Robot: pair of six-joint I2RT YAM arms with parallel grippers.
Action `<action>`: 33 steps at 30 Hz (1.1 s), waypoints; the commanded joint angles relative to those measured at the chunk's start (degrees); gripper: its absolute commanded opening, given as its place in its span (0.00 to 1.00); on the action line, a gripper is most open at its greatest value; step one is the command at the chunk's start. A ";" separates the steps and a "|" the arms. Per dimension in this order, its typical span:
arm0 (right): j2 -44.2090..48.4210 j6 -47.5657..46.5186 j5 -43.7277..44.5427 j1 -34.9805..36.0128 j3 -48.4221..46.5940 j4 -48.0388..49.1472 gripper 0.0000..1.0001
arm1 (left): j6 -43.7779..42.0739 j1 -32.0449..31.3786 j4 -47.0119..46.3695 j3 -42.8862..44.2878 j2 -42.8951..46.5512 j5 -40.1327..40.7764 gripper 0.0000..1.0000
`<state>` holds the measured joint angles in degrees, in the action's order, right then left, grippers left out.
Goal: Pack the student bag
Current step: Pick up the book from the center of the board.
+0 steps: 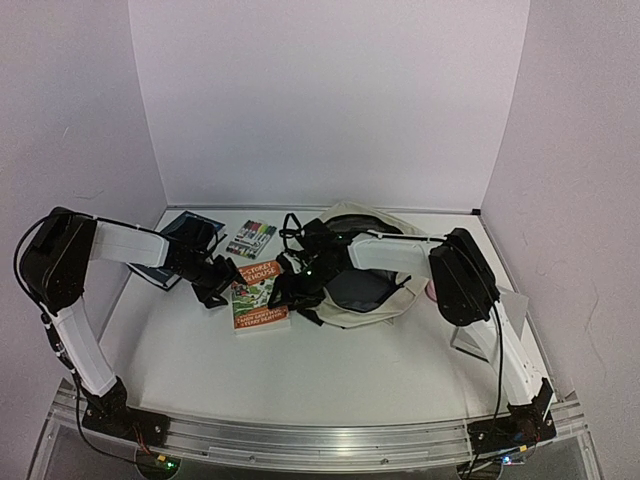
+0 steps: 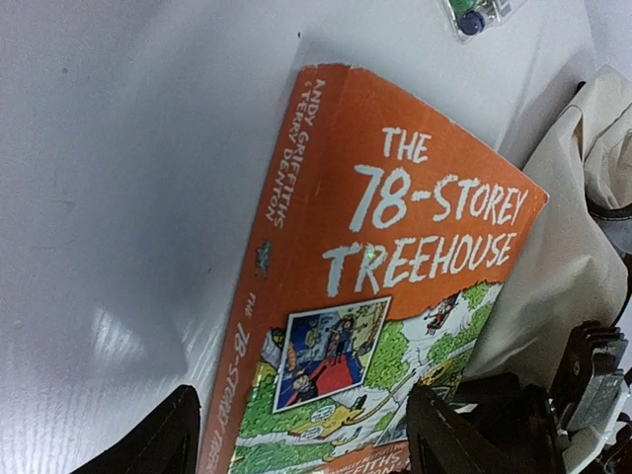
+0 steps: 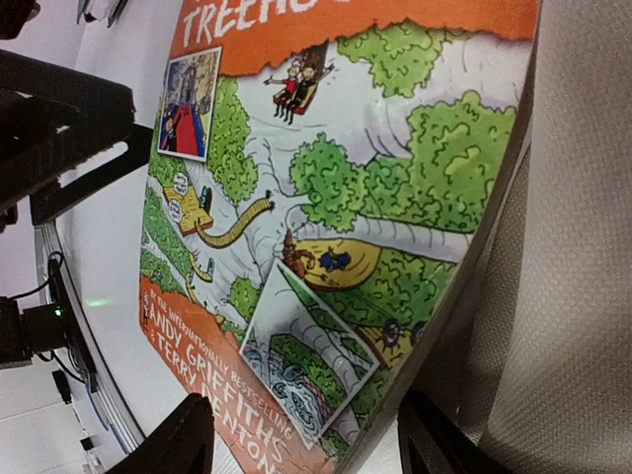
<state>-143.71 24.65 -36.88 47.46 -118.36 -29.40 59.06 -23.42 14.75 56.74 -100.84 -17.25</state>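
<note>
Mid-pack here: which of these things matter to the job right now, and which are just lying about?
In the job: student bag, Treehouse book, left gripper, right gripper.
Lying about for now: marker pack, dark blue book, pink item beside the bag.

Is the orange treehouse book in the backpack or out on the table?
Out: the book lies cover up on the table, beside the backpack.

Orange book (image 1: 258, 295) with green cartoon cover, cream student bag (image 1: 372, 312), dark lining
</note>
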 commanded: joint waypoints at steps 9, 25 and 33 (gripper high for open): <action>0.75 7.23 -12.27 0.09 -3.62 11.08 0.11 | 1.43 -0.31 -12.90 -2.87 2.15 -8.92 0.56; 12.50 17.95 -17.07 -3.36 -0.87 22.67 0.00 | 4.27 0.53 -6.60 -15.09 28.09 -1.17 0.92; 16.05 18.59 -19.98 -3.60 -0.14 25.49 0.00 | 4.91 2.36 -3.16 -16.37 36.86 -1.89 0.95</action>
<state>-134.29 42.43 -52.06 44.12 -118.26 -12.91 63.41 -21.95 10.60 40.73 -67.13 -19.03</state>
